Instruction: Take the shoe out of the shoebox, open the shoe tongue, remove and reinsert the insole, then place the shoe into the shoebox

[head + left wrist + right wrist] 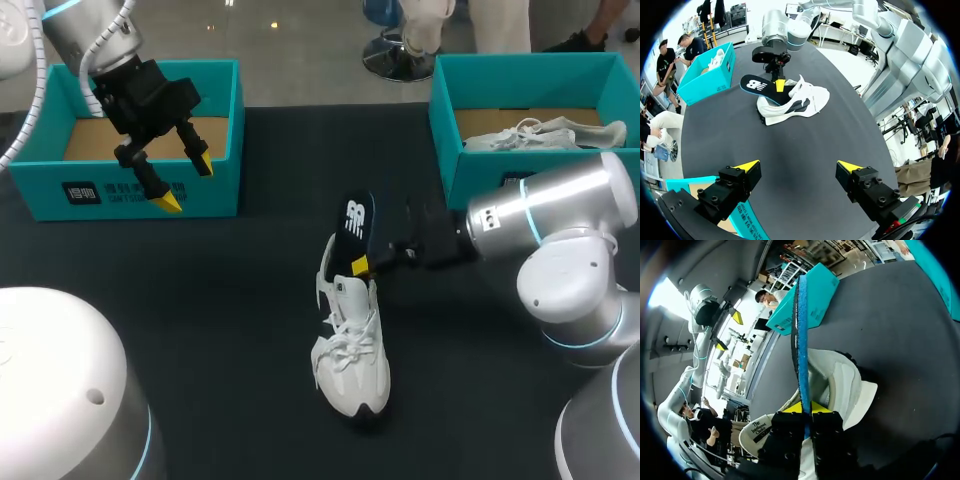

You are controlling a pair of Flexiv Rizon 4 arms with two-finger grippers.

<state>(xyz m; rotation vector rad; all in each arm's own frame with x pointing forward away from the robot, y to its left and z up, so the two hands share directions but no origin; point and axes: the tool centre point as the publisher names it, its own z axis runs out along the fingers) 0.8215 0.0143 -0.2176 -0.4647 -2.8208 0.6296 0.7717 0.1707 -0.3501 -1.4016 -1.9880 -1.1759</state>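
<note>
Head view: right gripper (362, 266) pinches the insole (356, 222) above the white sneaker (352, 350) at the centre of the table (180, 300); left gripper (186, 183), splayed and empty, hangs by the front wall of the teal shoebox (215, 195).

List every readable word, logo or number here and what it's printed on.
White brand logo on the insole, not quoted.
White emblem and print line on the left shoebox front: too blurred to read.
Print on the shoe tongue label: "The Intelligent Choice".
No numbers legible.
</note>
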